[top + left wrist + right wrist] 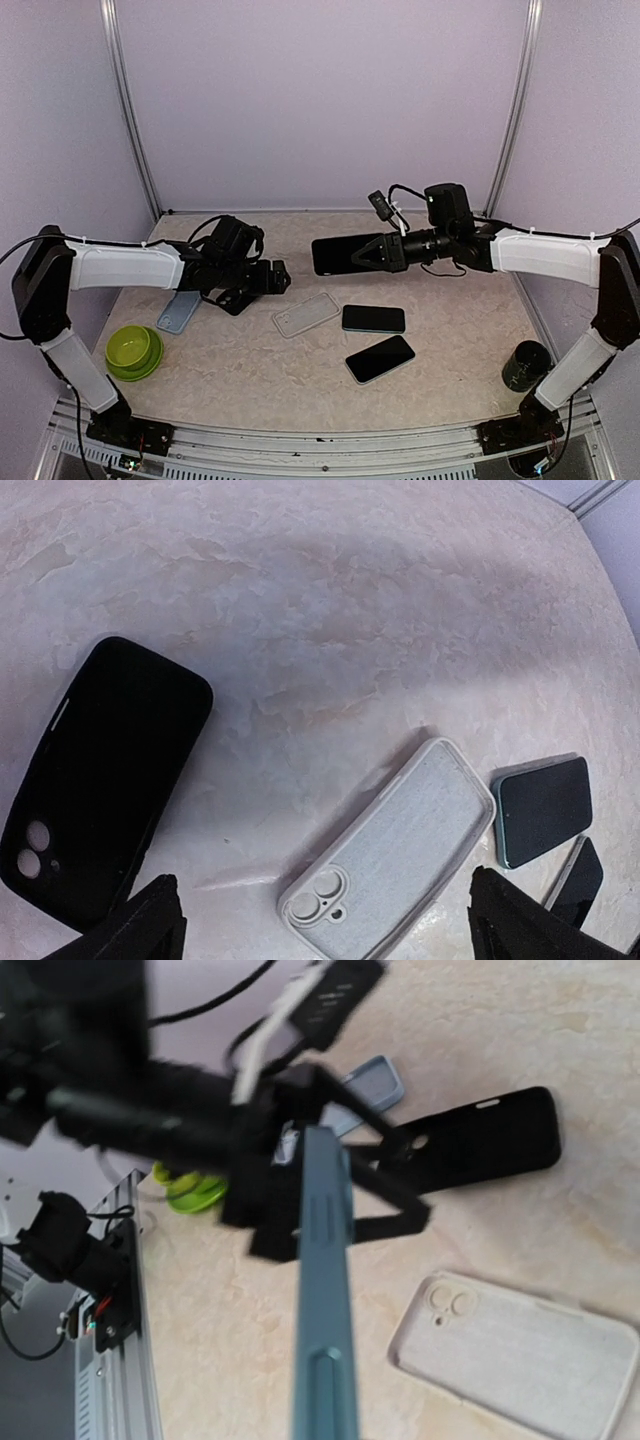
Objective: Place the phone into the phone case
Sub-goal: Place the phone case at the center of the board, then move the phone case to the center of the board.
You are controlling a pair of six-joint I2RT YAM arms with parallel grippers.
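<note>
My right gripper [365, 254] is shut on a dark phone [335, 255] and holds it in the air above the back of the table. In the right wrist view this phone [325, 1300] shows edge-on, with a teal frame. An empty white phone case [305, 314] lies inside up at mid-table; it also shows in the left wrist view [395, 850] and the right wrist view [520, 1350]. My left gripper [268, 278] is open and empty, low over the table between a black case [100, 780] and the white case.
Two more phones [373, 318] [380, 358] lie right of the white case. A blue-grey case [178, 312] and a green bowl [133, 352] are at the left. A dark cup [525, 365] stands at the near right.
</note>
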